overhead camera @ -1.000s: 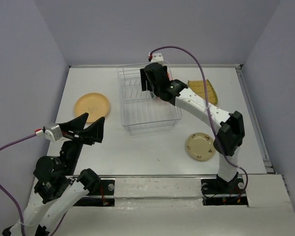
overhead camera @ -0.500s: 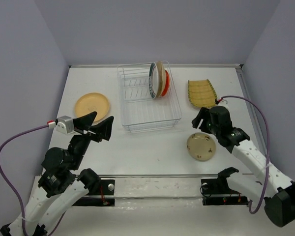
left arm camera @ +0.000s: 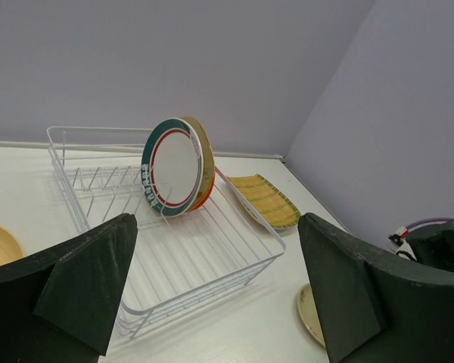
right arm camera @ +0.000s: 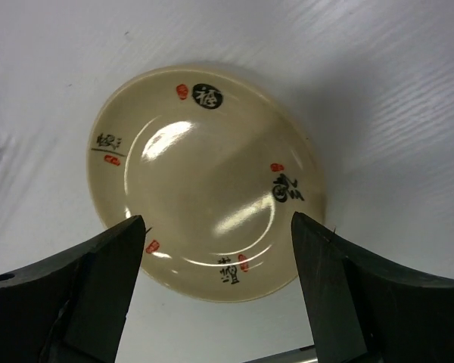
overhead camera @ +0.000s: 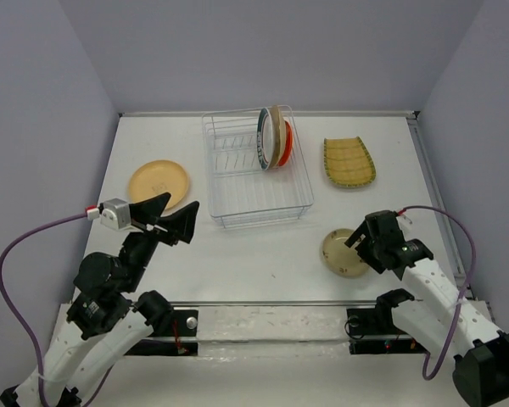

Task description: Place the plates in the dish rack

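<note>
The white wire dish rack [overhead camera: 256, 188] stands at the back centre. Three plates stand upright in its far right corner: a green-ringed white one [overhead camera: 263, 138], a cream one and an orange-red one. A tan-yellow plate [overhead camera: 159, 183] lies to the rack's left. A yellow-green ribbed plate [overhead camera: 349, 162] lies to its right. A cream patterned plate [overhead camera: 339, 253] lies near right. My right gripper [overhead camera: 362, 242] is open just above it, with the fingers over the plate's right edge. My left gripper [overhead camera: 165, 218] is open and empty, raised near the rack's front left corner.
The left wrist view shows the rack [left arm camera: 203, 280], the green-ringed plate [left arm camera: 174, 175], the ribbed plate [left arm camera: 265, 200] and the cream plate's edge [left arm camera: 310, 314]. Grey walls close in the table on three sides. A metal rail runs along the near edge [overhead camera: 271, 309].
My right arm has pulled back from the rack, leaving the plates standing there, and come down over the cream patterned plate at the near right. My left gripper has shifted slightly right.
</note>
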{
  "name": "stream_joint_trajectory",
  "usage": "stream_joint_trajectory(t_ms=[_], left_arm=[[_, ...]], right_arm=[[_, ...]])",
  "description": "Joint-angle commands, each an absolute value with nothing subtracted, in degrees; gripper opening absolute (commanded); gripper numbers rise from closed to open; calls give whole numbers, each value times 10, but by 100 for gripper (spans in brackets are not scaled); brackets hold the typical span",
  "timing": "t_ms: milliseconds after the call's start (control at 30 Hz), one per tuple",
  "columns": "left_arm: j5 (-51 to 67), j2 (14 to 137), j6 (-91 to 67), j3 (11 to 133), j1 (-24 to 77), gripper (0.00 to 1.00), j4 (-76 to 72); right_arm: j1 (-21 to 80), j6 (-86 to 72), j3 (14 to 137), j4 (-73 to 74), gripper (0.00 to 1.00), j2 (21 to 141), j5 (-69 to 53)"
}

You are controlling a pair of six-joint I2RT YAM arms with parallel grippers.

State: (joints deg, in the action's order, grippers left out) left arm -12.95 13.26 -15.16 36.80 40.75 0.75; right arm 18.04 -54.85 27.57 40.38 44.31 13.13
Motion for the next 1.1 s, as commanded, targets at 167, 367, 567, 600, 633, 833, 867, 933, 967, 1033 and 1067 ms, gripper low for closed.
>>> stream_joint_trajectory(t_ms=[167, 367, 567, 600, 633, 833, 867, 933, 967, 1033, 1067], left_arm=[[-122, 98, -148, 390, 417, 99, -18], [-137, 79, -140, 391, 436, 99, -17], [-143, 74, -137, 393, 445, 99, -17], [-145, 74, -137, 393, 445, 99, -17], [-145, 74, -137, 393, 445, 99, -17], [-147, 79, -138, 392, 444, 99, -17], [-147, 82, -137, 392, 444, 99, -17], [-143, 86, -139, 392, 441, 99, -17], [-142, 87, -140, 392, 439, 99, -17], [-140, 88, -140, 391, 436, 99, -18], [-139, 90, -141, 391, 433, 99, -18]], right_arm=[[149, -595, 356, 484, 82, 521, 289], [103, -510, 350, 404, 82, 598, 167], [98, -496, 317, 338, 80, 621, 78], [98, -493, 310, 324, 77, 629, 64], [98, -491, 303, 313, 76, 637, 48], [98, -490, 273, 258, 59, 650, -24], [98, -484, 268, 256, 57, 641, -32], [98, -483, 260, 256, 47, 628, -39], [98, -481, 256, 253, 44, 624, -42], [98, -476, 248, 246, 37, 618, -52], [98, -473, 249, 246, 37, 618, -53]])
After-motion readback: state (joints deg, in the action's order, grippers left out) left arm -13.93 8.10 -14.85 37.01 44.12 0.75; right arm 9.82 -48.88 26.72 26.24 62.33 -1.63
